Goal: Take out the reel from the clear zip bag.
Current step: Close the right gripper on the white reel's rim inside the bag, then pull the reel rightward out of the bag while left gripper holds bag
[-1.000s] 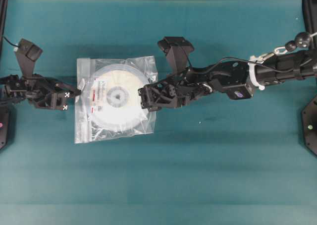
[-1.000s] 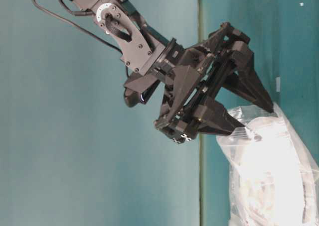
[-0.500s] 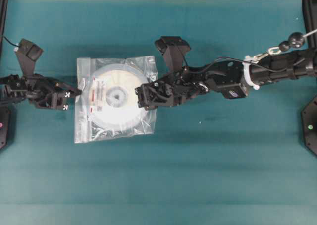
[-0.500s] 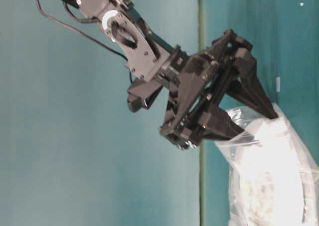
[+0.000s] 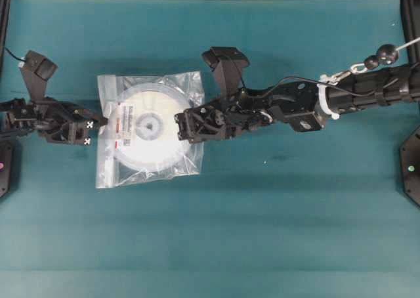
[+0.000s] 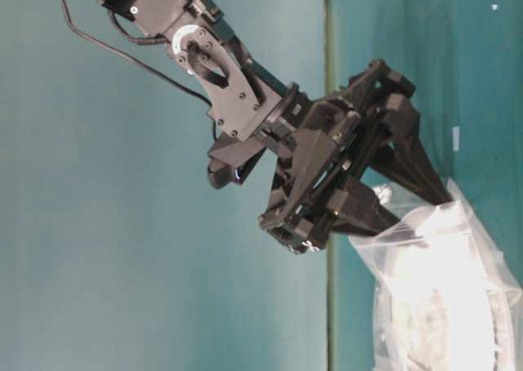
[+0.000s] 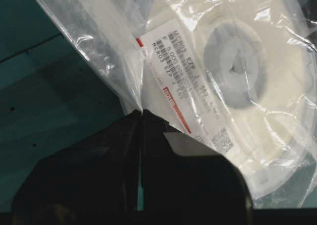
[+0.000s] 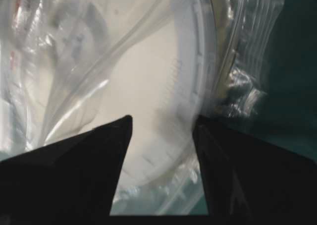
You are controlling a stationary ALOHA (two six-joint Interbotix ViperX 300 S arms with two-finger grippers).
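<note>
Teal table [image 5: 262, 232] carries the clear zip bag [image 5: 108, 170] left of centre in the overhead view, with the reel [image 5: 147, 130] inside it. At the bag's left edge the left gripper [image 5: 100, 123] is pinched tight on the plastic, jaws together. From the right, the right gripper [image 5: 178, 126] sits over the reel's right rim, its fingers [image 8: 74, 165] standing apart with the rim and bag film between them.
</note>
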